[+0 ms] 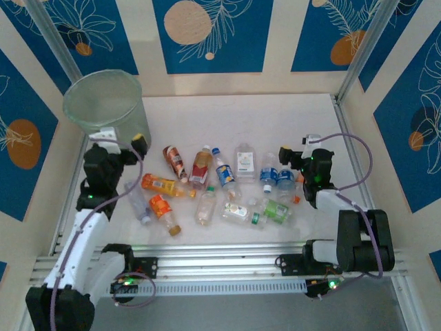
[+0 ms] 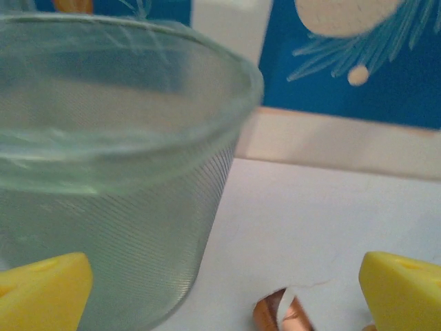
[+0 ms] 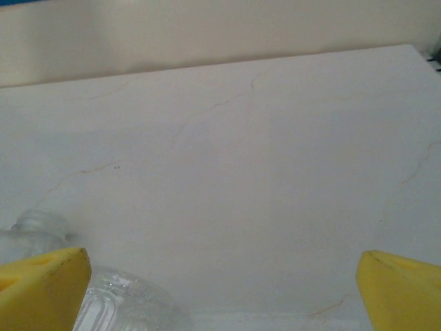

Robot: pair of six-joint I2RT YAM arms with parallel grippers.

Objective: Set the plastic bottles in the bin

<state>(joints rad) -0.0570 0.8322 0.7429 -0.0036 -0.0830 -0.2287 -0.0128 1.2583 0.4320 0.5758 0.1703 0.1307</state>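
Observation:
Several plastic bottles lie scattered across the middle of the white table (image 1: 207,117), among them an orange one (image 1: 164,185), a red-labelled one (image 1: 201,167), a blue-labelled one (image 1: 224,172) and a green-labelled one (image 1: 275,210). The translucent bin (image 1: 102,100) stands upright at the back left. My left gripper (image 1: 122,141) hovers open just in front of the bin (image 2: 117,172), nothing between its yellow fingers (image 2: 41,289); a brown bottle (image 2: 282,314) pokes in below. My right gripper (image 1: 298,146) is open and empty behind the blue bottles, with a clear bottle (image 3: 124,303) by its left finger (image 3: 41,286).
Blue-and-cream patterned walls enclose the table on three sides. A metal rail (image 1: 220,265) runs along the near edge by the arm bases. Bare tabletop lies behind the bottles (image 3: 241,152), between the bin and the right wall.

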